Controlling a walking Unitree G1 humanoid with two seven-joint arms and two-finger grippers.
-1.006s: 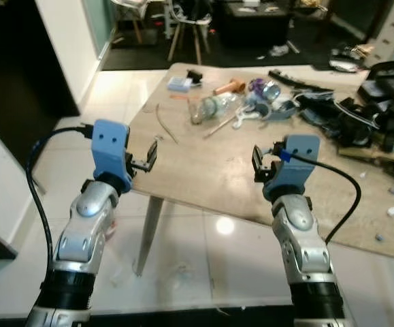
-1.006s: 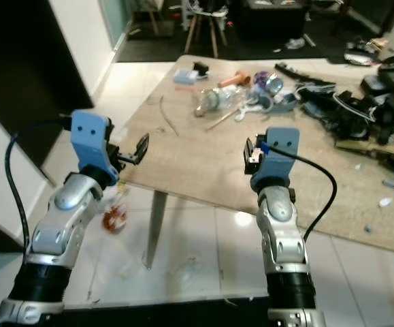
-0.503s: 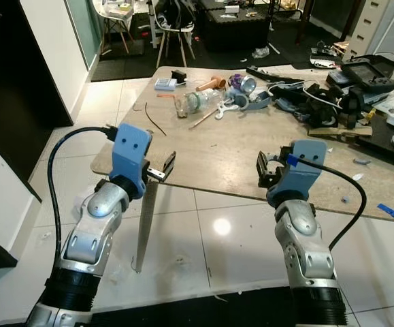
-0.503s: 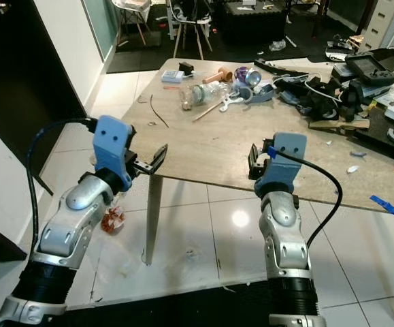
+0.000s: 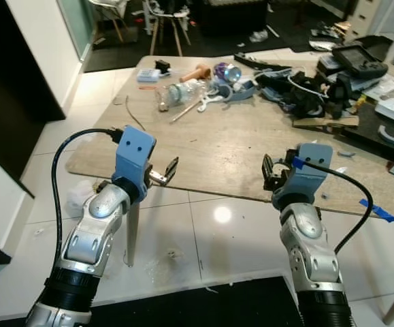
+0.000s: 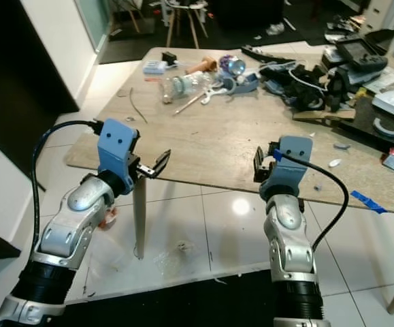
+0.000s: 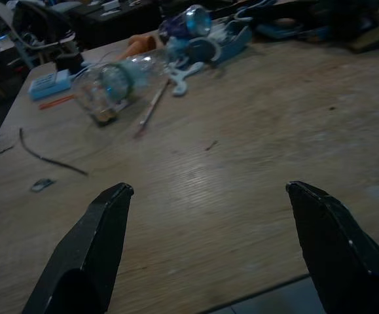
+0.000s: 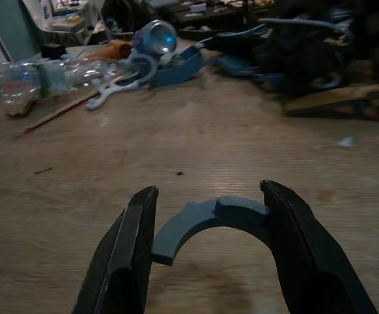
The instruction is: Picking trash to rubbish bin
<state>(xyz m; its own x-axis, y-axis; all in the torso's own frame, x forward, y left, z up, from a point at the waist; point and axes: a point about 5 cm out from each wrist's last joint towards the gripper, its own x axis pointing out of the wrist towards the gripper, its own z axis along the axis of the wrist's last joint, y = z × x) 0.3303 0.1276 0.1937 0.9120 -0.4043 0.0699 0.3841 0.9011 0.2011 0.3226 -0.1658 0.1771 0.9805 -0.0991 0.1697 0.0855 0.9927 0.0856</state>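
Both arms are reaching over the near edge of the table (image 5: 237, 163), in the lower half of the head views. The left gripper (image 7: 209, 242) is standing with fingers spread wide and empty; the right gripper (image 8: 209, 255) is standing with fingers parted and a grey curved piece held between them. The likely trash, a clear bottle (image 5: 176, 92) and a can (image 5: 227, 71), is lying in the upper centre of the frame at the far side of the table, well apart from both grippers. Risk is arising from that gap: a long reach is likely to drag an arm against the table edge. The bottle is lying on its side among tools and is likely to roll. The cable pile (image 5: 299, 88) at upper right is threatening to snag a finger. No bin is identifiable.
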